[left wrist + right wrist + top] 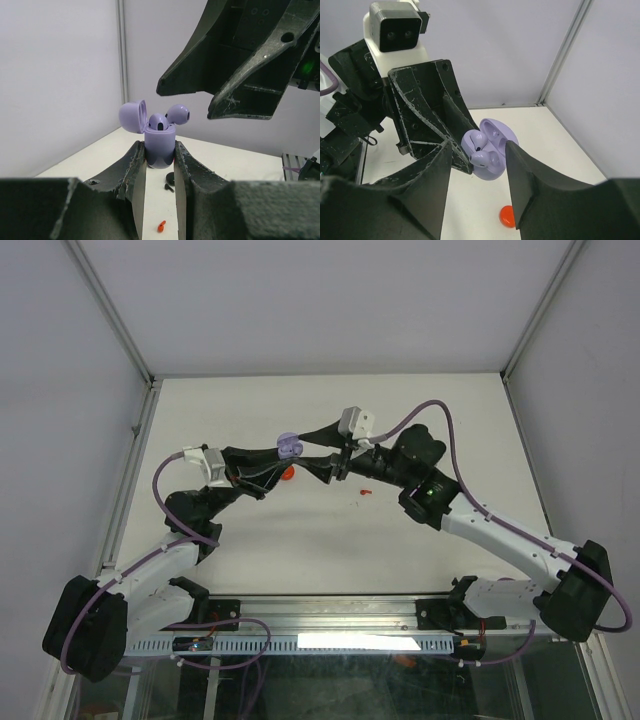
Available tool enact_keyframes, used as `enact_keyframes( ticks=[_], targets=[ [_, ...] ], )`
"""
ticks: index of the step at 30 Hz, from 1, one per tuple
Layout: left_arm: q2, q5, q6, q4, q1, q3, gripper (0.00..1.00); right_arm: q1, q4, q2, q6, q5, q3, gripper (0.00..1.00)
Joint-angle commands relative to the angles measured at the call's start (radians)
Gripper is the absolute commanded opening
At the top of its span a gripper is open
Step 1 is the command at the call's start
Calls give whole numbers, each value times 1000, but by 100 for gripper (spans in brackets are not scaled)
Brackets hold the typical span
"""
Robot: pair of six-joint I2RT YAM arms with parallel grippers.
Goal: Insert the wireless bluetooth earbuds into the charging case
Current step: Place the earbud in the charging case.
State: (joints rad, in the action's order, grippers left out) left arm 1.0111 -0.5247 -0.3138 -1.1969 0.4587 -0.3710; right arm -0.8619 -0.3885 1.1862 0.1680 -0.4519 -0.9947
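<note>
Currently two lilac earbuds (159,122) sit in the one open charging case (160,142), clamped by the left gripper (159,152); the right gripper (480,146) hangs over the case, fingers apart, empty; beneath the case one red disc (507,216) and one tiny red earbud (161,226) lie on the table (250,410)

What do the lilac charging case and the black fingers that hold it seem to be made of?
The charging case looks like smooth, slightly glossy lilac plastic: soft highlights lie on its rounded body and open lid. The fingers of the left hand look like matte black plastic, perhaps printed: their edges are rough, scratched and worn whitish.
</note>
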Motion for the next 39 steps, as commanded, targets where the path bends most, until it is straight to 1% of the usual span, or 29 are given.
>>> enact_keyframes(
  ticks=[1,5,6,7,14,16,21,26,36,39],
  targets=[
    [-11,-7,24,-50,6,-3,0,-5,11,6,2,13,-47,50],
    [-7,-18,14,-65,6,-3,0,-3,48,-15,2,13,-40,50],
    [-7,-18,11,-68,6,-1,0,-2,61,-21,-48,204,-38,78],
    [-7,-19,10,-72,6,0,0,-1,69,-27,-59,259,-36,85],
    [1,-49,-5,-95,6,3,0,20,108,-55,-63,310,-20,86],
    [1,-53,-5,-98,6,4,0,25,111,-58,-79,299,-21,86],
    [3,-38,0,-94,6,9,0,28,99,-71,-89,211,-14,87],
    [5,-60,-1,-100,6,6,0,42,127,-50,-118,272,-32,87],
    [4,-78,-10,-159,5,20,0,69,199,-36,-119,264,-48,87],
    [3,-86,-2,-154,5,23,0,92,224,-44,-123,220,-59,87]
  ],
)
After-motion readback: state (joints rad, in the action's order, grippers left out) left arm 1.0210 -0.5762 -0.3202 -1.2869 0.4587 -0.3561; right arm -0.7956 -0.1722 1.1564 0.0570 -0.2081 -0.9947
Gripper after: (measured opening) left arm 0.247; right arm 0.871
